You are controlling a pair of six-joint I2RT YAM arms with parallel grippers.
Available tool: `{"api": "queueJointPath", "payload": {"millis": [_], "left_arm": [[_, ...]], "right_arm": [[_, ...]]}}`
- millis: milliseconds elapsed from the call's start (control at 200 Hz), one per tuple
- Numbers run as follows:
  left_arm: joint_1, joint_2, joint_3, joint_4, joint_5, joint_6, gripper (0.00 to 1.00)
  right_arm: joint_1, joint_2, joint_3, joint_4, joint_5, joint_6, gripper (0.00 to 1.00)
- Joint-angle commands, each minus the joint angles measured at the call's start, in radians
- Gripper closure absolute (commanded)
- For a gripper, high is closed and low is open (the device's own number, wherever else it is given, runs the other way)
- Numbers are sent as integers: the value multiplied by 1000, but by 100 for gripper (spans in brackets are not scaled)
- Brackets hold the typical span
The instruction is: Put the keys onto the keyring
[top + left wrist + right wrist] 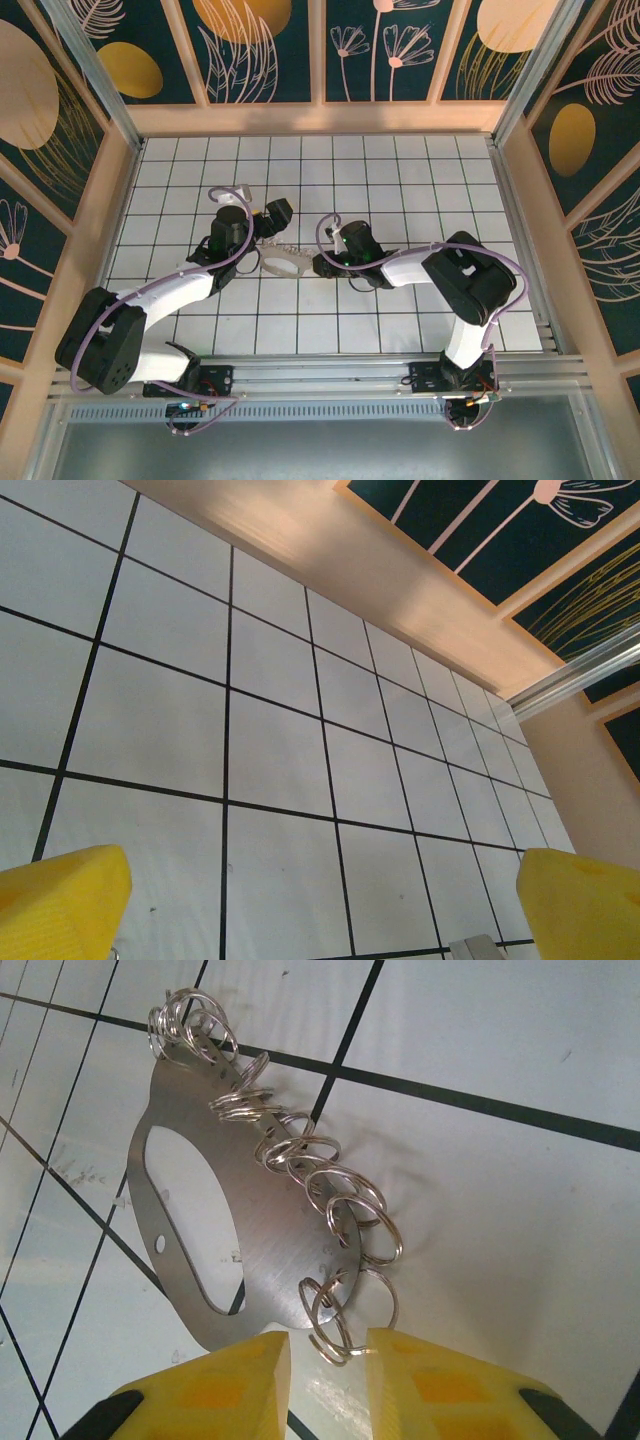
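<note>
Your left end effector (320, 900) hangs spread wide over the glossy white tiled surface (280, 750), holding nothing. Between the arms lies the keyring (268, 1260), a flat brushed-steel plate with an oval cut-out and thin wire split rings (345, 1210) along one edge, all bare, so threading looks not yet begun. Your right end effector (328, 1360) sets its yellow pads (230, 1390) close either side of the nearest ring, though you cannot tell whether they pinch it.

The flat oval silver keyring plate (265, 1260) is brushed matt metal, its wire split rings (345, 1210) polished and shiny. The white gridded worktop (500, 1200) looks smooth and faintly glossy; the right tool's (328, 1355) yellow fingertips (215, 1395) are matt, finely textured plastic.
</note>
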State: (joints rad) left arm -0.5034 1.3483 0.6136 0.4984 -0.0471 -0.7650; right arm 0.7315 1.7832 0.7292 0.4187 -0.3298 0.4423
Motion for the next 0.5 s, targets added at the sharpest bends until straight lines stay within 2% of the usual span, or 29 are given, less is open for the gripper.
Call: {"api": "queueJointPath", "payload": {"millis": [0,400,495], "left_arm": [[-3,10,-3,48,16,-11,1],[-4,24,-4,57,26,-16,1],[-3,24,-3,59,27,-17,1]], "right_arm": [[9,11,29,-12,17,-20,75],[15,37,60,-8,30,-20,79],[16,48,73,-8,28,-20,88]]}}
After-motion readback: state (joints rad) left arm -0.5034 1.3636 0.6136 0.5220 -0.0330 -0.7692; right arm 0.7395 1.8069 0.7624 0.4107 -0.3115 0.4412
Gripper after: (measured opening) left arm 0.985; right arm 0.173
